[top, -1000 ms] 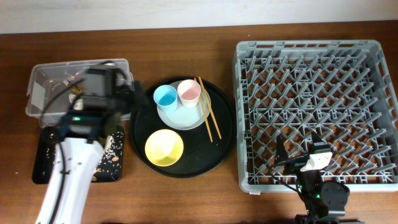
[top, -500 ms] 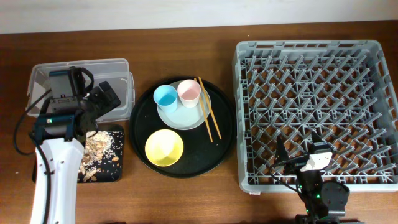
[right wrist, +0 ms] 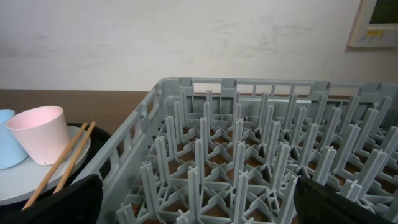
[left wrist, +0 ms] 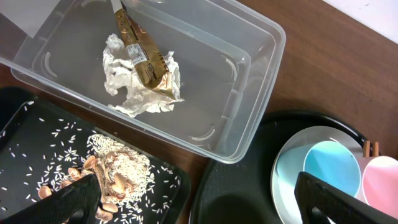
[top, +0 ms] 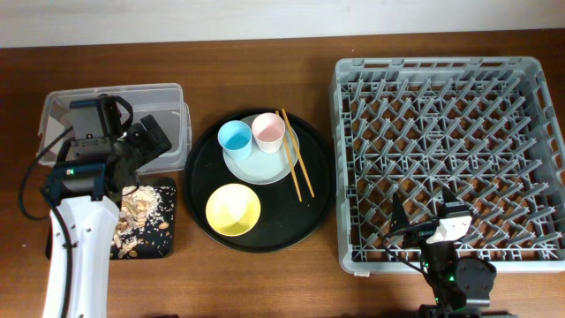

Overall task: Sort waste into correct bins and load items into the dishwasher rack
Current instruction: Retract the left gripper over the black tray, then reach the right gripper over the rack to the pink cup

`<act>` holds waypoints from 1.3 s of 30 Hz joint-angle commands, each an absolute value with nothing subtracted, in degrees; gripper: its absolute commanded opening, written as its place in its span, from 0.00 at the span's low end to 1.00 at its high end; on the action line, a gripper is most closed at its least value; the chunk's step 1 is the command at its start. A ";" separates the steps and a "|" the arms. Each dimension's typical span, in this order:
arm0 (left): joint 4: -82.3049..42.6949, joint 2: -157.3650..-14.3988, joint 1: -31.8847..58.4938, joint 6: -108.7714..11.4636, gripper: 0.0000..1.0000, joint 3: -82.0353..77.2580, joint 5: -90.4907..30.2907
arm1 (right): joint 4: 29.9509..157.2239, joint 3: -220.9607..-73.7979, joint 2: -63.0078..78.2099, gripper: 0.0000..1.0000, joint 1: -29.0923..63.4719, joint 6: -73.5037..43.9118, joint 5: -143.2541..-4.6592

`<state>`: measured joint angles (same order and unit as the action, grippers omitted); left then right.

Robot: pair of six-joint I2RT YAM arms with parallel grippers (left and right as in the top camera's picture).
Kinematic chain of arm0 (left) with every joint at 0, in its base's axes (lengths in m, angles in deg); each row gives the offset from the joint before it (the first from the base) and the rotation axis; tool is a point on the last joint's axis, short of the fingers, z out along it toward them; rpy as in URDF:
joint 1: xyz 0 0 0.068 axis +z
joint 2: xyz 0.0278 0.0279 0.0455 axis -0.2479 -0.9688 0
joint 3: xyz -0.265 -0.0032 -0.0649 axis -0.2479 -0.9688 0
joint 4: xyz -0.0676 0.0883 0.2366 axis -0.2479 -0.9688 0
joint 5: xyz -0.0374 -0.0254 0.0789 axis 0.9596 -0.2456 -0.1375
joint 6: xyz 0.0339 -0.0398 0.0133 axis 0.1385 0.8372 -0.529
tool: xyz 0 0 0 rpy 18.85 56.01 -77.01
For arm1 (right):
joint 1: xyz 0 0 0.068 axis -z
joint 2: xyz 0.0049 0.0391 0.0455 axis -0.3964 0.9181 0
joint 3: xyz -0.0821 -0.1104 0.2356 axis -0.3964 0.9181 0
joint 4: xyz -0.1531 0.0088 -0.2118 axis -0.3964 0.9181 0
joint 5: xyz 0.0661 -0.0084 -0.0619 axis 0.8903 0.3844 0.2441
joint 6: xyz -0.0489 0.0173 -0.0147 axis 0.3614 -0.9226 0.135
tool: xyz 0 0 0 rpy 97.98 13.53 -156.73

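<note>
Left jaws: held wide apart with nothing between them; hung above the near right corner of the tub, where it meets the flat tray and the round tray.
Right jaws: held wide apart with nothing between them; set low at the near edge of the rack and pointed across its pegs.
Wrapper: shiny gold-brown, laid on top of the tissue inside the tub.
Tissue: white and crumpled, rested on the tub floor.
Tub: clear plastic, rectangular; placed at the far left of the worktop.
Food scraps: beige crumbs heaped on the flat tray, with loose grains scattered around the heap.
Flat tray: black and shallow; set just beside the tub on its near side.
Round tray: black; placed between the tub and the rack.
Plate: pale, seated in the far half of the round tray.
Blue cup: stood upright on the plate.
Pink cup: stood upright on the plate, just beside the blue cup.
Chopsticks: two, laid side by side across the plate's right edge and onto the round tray.
Bowl: yellow, stood upright on the round tray, just beside the plate on its near side.
Rack: grey, pegged; placed at the right of the worktop.
</note>
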<state>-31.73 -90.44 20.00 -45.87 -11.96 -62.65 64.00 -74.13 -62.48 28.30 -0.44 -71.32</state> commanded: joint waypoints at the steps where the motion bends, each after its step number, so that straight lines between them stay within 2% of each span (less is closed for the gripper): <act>1: -31.79 -90.24 20.16 -46.13 0.99 -10.87 -62.23 | 63.50 -73.82 -62.77 0.98 28.63 0.35 -71.17; 5: -31.79 -90.24 20.16 -46.13 0.99 -10.87 -62.23 | 61.82 -73.82 -62.77 0.98 28.63 0.33 -72.04; 8: -31.79 -90.24 20.16 -46.13 0.99 -10.87 -62.25 | 60.16 -74.04 -62.75 0.98 28.63 -2.03 -64.37; 11: -31.79 -90.24 20.16 -46.13 0.99 -10.87 -62.23 | 64.83 -78.26 -61.76 0.98 28.63 -3.17 -64.46; 16: -31.79 -90.24 20.16 -46.13 0.99 -10.87 -62.23 | 83.33 -102.15 -44.60 0.98 28.63 -3.28 -64.42; 21: -31.79 -90.24 20.16 -46.13 0.99 -10.87 -62.25 | 114.71 -138.30 -16.30 0.98 28.63 -2.86 -64.39; 23: -31.79 -90.24 20.16 -46.13 0.99 -10.87 -62.23 | 123.37 -149.31 -8.34 0.98 28.63 -2.86 -64.39; 26: -31.79 -90.24 20.16 -46.13 0.99 -10.87 -62.23 | 128.83 -160.96 2.04 0.98 28.63 -2.88 -64.35; 29: -31.79 -90.24 20.16 -46.13 0.99 -10.87 -62.23 | 128.74 -164.18 8.14 0.99 28.63 -2.86 -60.09; 30: -31.79 -90.24 20.16 -46.13 0.99 -10.87 -62.25 | 127.80 -164.15 9.80 0.96 28.61 -2.84 -57.53; 32: -31.79 -90.24 20.16 -46.13 0.99 -10.87 -62.25 | 126.23 -164.15 13.73 0.84 26.95 -1.29 -56.48; 35: -31.79 -90.24 20.16 -46.13 0.99 -10.87 -62.23 | 123.61 -164.15 19.98 0.72 21.62 2.82 -57.18; 39: -31.79 -90.24 20.16 -46.13 0.99 -10.87 -62.25 | 118.45 -164.15 27.63 0.60 14.08 10.93 -58.08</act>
